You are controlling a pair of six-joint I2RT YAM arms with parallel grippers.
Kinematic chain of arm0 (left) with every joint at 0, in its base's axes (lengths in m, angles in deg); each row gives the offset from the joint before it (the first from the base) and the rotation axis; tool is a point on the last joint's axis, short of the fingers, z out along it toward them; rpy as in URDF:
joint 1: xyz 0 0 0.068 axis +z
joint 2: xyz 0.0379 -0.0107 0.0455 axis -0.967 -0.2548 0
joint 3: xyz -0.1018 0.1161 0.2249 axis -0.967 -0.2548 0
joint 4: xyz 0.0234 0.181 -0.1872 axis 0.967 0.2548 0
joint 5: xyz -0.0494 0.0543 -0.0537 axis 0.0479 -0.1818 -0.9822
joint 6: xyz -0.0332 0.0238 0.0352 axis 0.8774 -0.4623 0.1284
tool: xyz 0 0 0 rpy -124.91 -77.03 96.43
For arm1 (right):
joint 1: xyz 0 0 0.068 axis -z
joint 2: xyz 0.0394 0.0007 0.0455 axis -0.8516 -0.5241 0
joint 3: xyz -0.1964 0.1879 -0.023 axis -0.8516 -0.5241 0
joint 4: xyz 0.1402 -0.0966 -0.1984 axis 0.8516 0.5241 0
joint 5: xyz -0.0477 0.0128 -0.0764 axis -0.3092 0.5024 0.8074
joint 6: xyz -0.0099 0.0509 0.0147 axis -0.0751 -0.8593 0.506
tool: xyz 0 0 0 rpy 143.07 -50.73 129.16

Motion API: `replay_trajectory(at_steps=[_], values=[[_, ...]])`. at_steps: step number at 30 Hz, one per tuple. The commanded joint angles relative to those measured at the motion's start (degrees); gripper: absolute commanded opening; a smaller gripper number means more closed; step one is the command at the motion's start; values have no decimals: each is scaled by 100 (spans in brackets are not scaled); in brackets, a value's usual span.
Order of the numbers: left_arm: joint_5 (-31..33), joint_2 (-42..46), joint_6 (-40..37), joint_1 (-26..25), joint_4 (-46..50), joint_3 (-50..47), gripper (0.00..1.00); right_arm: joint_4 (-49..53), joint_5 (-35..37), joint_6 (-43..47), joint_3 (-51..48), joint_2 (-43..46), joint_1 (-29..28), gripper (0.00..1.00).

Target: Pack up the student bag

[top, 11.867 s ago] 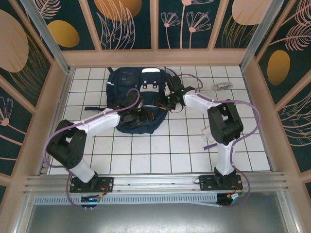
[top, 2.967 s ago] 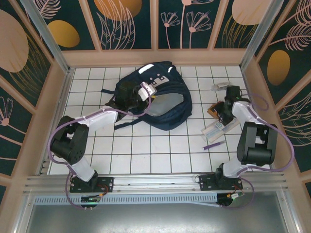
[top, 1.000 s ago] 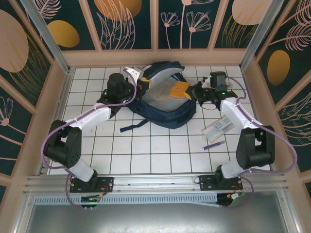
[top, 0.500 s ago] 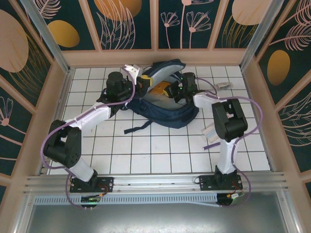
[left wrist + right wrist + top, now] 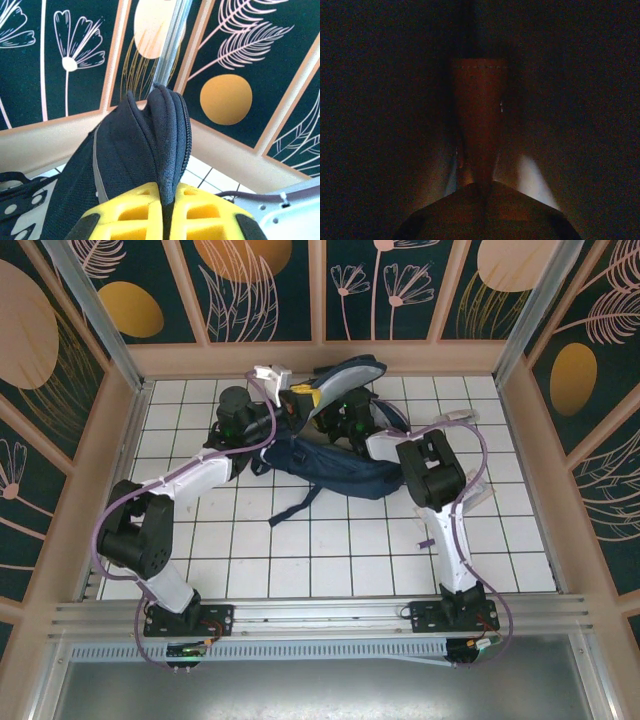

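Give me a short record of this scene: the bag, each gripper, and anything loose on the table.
Bag: navy-blue fabric backpack, on white tiled table, mouth open
Left gripper: shut on the backpack's zippered rim, holding it up
Right gripper: inside the backpack, shut on an orange-brown flat item
Loose on table: purple pen

Pinched between the yellow plastic fingers (image 5: 127,212) of the left claw (image 5: 167,196): a raised, zippered fold of the large navy-blue fabric student bag (image 5: 132,150). Beyond, dark floral wall panels (image 5: 75,50), beige framing (image 5: 30,145), a sliver of white tiled tabletop (image 5: 210,177).
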Motion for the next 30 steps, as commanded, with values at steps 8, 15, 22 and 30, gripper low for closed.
replay_trajectory(at_steps=[8,15,22,30], values=[[125,172,-410,-21,-1594,-174,0,106,-236,-96,-492,653,53,34],[-18,-82,-1522,-21,-1342,-435,0,895,-296,842,-1828,2196,494,45],[352,-116,-1978,90,-1348,-673,0,1461,-235,1602,-3141,3548,815,49],[1053,580,-3397,400,110,-1258,0,3578,1143,3351,-3340,4857,1620,47]])
